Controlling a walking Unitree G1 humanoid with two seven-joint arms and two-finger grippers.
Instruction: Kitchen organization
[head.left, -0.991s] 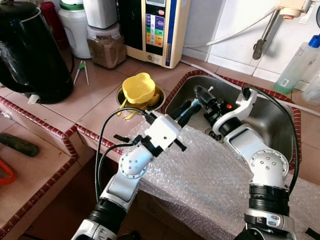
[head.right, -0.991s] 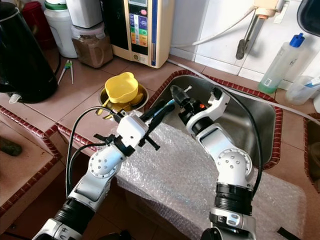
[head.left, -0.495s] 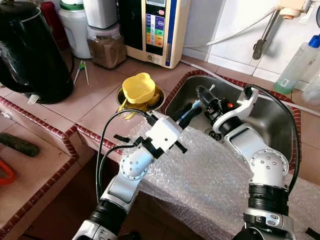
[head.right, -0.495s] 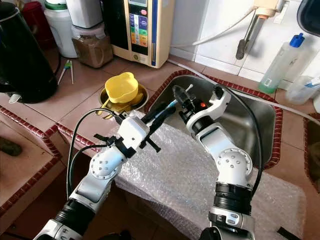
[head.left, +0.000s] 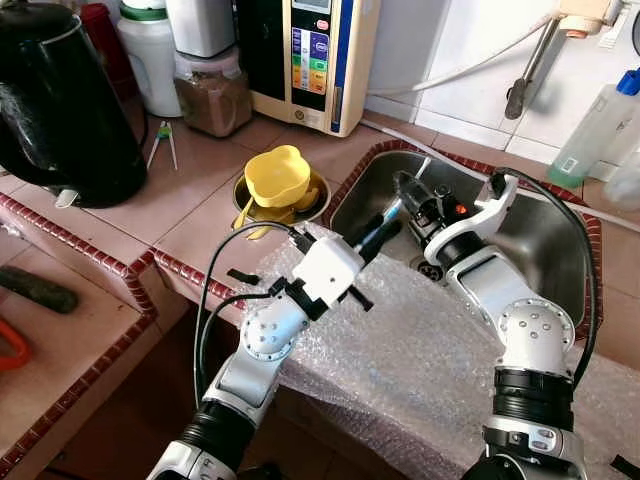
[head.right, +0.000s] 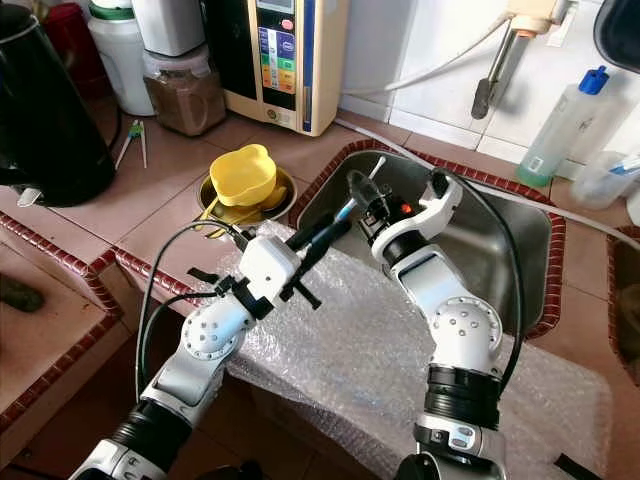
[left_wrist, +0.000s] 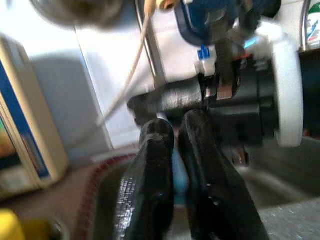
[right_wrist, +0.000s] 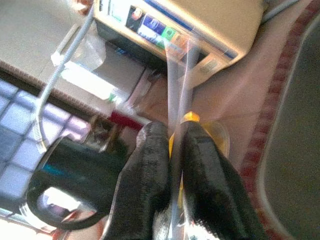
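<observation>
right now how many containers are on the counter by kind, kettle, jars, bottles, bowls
black kettle: 1
jars by the wall, a white one and a brown-filled one: 2
clear squeeze bottle with blue cap: 1
bowls, a yellow one and a metal one under it: 2
total: 6

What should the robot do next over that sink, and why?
Probably open the left jaws and draw them back, leaving the stick to the right jaws. The left jaws are shut on the blue end of a thin stick, the right jaws pinch its pale part, and they nearly meet above the sink.
</observation>
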